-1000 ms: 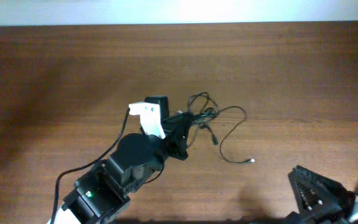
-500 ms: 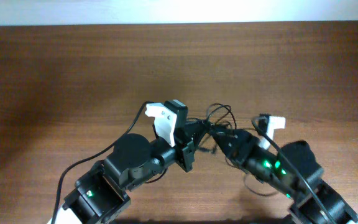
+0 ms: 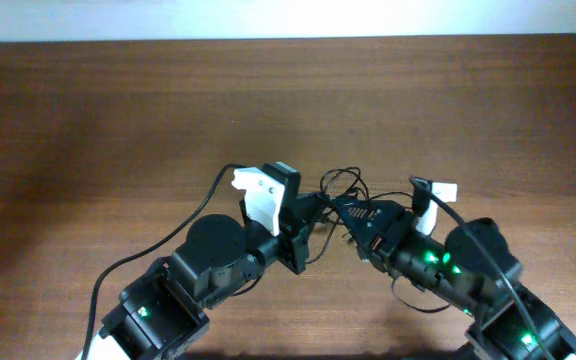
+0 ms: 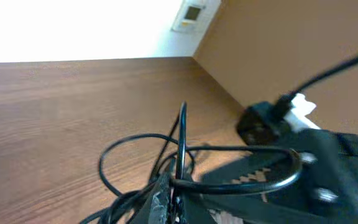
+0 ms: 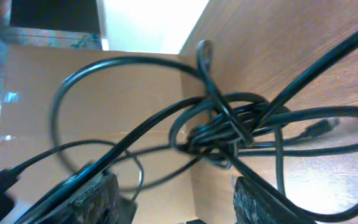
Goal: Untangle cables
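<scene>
Two grippers face each other over the middle of a brown wooden table [image 3: 118,120] in the overhead view. The left gripper [image 3: 311,212] and right gripper [image 3: 353,215] are almost nose to nose at a knot of thin black cables [image 3: 340,183]. Left wrist view: its jaws are clamped together on the cables, one loop standing upright. Right wrist view: the fingers [image 5: 89,196] stand apart — the tangle hangs between them.

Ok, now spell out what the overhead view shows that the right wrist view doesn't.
Overhead only: most of the left gripper, nose to nose with the right one. Right wrist only: close detail of how the strands cross, and a small plug end. Both: the cables, the right gripper with its jaws apart, and the wooden table.
</scene>
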Tool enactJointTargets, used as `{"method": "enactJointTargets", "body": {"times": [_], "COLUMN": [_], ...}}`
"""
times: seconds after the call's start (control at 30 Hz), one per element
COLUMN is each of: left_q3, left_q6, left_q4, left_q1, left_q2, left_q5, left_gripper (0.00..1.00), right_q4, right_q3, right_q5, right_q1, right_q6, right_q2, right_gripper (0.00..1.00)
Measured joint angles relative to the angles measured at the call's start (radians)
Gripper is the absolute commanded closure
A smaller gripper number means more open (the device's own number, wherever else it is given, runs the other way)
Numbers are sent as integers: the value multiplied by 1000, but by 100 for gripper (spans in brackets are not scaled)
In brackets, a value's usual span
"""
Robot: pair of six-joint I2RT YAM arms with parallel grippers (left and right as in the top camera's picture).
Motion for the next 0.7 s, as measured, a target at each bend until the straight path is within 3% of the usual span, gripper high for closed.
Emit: {"method": "enactJointTargets", "body": {"times": [0.1,0.23,0.43,0.53,0.6,0.7], "left_q3": [0,0,-2,-2,2,7], "left_q6": [3,3,3,8,13,-86], "left_q4": [0,4,63,68,-40,-195], "left_q1": [0,2,1,1,-3,-5], "left_q2": [0,0,2,-2,-9,-17], "left_q5": [-10,80,240,263,152,-194], "left_gripper": [100,100,100,100,100,100], "right_q4": [-2,32,40,13,-56,-81], "right_q3": [2,2,5,13,13,13], "right_q5": [-1,14,113,124,121,86], "right_q1": [0,0,0,0,0,0], "right_q6": [0,16,25,9,-27,-109], "right_q2": [-13,71,112,106,86,-19], "right_gripper": [43,46,96,96,96,96]}}
